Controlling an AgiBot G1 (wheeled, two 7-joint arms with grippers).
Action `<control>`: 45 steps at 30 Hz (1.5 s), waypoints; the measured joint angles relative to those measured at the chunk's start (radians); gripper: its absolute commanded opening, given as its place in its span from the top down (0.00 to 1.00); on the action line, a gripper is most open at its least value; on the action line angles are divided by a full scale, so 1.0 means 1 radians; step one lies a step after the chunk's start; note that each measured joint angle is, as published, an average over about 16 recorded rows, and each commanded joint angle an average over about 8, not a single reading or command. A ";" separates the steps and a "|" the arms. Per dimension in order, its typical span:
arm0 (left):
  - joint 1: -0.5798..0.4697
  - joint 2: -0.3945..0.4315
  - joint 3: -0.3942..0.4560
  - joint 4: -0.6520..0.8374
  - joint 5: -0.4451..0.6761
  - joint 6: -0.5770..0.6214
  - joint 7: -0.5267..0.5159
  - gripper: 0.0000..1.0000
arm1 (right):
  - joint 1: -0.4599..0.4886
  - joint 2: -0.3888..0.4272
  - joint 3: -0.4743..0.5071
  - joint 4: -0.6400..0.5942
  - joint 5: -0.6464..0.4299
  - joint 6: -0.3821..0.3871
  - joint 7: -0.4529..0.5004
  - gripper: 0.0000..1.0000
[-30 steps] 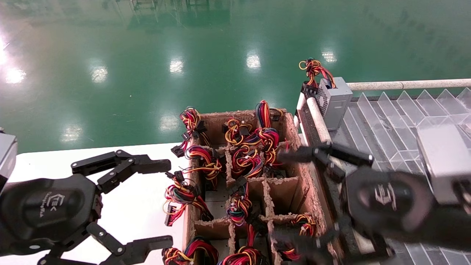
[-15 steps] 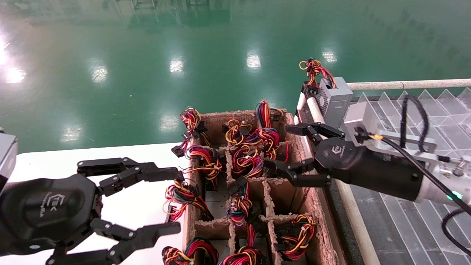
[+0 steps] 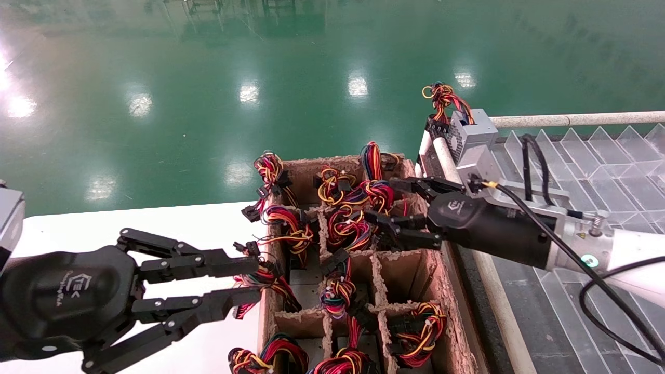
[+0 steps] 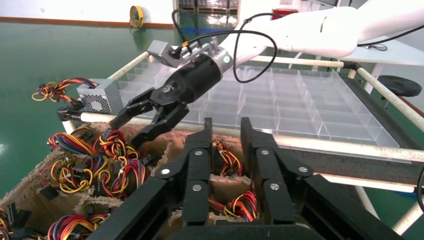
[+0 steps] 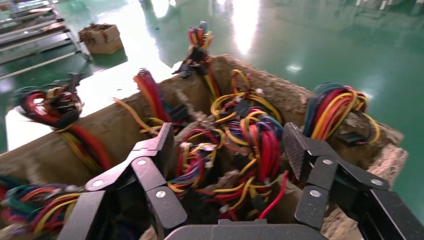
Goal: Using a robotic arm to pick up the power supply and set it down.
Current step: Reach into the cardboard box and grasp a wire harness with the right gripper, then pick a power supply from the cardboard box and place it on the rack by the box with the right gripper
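My right gripper is open and hangs low over the back right cells of the brown carton. The power supply sits in one of those cells. Only its red, purple and black wire bundle shows, lying between my right fingers without touching the pads; its metal case is hidden. The left wrist view shows the same right gripper just above the bundles. My left gripper is level at the carton's left wall, open by a narrow gap and holding nothing.
Other wire bundles fill several carton cells. A grey box with a yellow-orange looped bundle stands at the corner of the clear divided tray, by a white rail. The white table lies left of the carton.
My right arm has swung from the tray side to the back right cells, with its jaws less wide. My left fingers have narrowed from wide open to a small gap.
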 measured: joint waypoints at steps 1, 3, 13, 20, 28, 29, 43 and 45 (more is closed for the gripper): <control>0.000 0.000 0.000 0.000 0.000 0.000 0.000 1.00 | 0.001 -0.005 -0.001 -0.006 -0.004 0.007 -0.007 1.00; 0.000 0.000 0.000 0.000 0.000 0.000 0.000 1.00 | 0.003 -0.015 -0.002 -0.016 -0.011 0.023 -0.020 1.00; 0.000 0.000 0.000 0.000 0.000 0.000 0.000 1.00 | 0.002 -0.050 -0.009 -0.032 -0.046 0.095 -0.064 1.00; 0.000 0.000 0.000 0.000 0.000 0.000 0.000 1.00 | -0.003 -0.042 -0.011 -0.012 -0.055 0.110 -0.062 1.00; 0.000 0.000 0.000 0.000 0.000 0.000 0.000 1.00 | -0.020 -0.005 0.006 0.065 -0.039 0.106 -0.060 1.00; 0.000 0.000 0.000 0.000 0.000 0.000 0.000 1.00 | -0.023 0.001 0.011 0.081 -0.035 0.107 -0.062 1.00; 0.000 0.000 0.000 0.000 0.000 0.000 0.000 1.00 | -0.001 0.113 0.123 0.388 0.021 0.163 -0.122 1.00; 0.000 0.000 0.000 0.000 0.000 0.000 0.000 1.00 | 0.017 0.131 0.138 0.424 0.018 0.175 -0.132 1.00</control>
